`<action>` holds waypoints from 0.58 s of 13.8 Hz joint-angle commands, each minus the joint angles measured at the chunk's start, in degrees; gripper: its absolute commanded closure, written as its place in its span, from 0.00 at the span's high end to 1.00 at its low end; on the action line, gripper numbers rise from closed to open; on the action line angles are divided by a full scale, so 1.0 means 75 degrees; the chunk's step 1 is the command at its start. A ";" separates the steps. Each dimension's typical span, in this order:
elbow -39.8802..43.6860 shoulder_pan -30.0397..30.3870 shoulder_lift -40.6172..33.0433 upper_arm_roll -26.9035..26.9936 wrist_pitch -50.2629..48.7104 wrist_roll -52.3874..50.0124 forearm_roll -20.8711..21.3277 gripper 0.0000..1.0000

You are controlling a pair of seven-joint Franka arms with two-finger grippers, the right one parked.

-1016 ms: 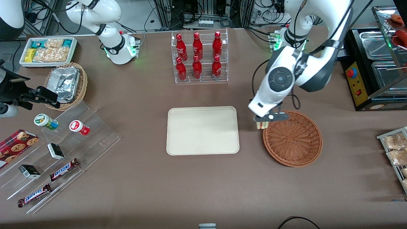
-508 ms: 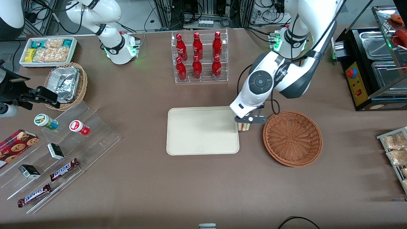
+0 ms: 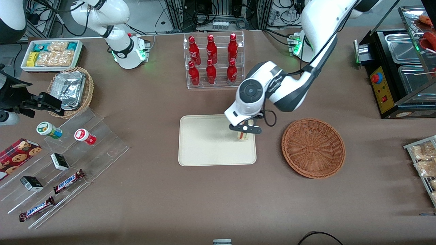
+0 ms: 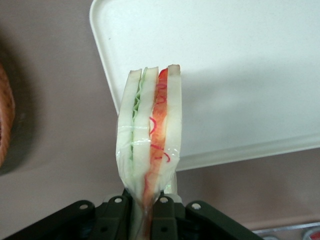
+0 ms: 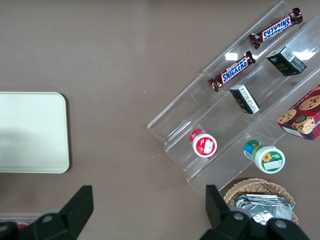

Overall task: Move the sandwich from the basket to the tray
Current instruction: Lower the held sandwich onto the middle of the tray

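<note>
The cream-white tray (image 3: 207, 143) lies on the brown table (image 3: 153, 190), nearer the front camera than the rack of red bottles (image 3: 213, 61). Above the tray's edge toward the working arm's end, the left arm's gripper (image 3: 245, 129) hangs with its jaws pinching the clear-wrapped sandwich (image 4: 150, 135), which is held clear of the tray. Beside the tray sits the reddish-brown wicker basket (image 3: 313, 148)

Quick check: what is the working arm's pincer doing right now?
Left pincer: shut on the sandwich, held above the tray, at its end nearer the basket.
</note>
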 commanded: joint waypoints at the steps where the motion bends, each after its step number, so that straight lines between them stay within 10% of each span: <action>1: 0.0751 -0.0160 0.0746 0.0033 -0.0074 -0.0540 0.0512 0.00; 8: 0.1900 -0.0336 0.1591 0.0056 -0.0074 -0.1045 0.0560 0.00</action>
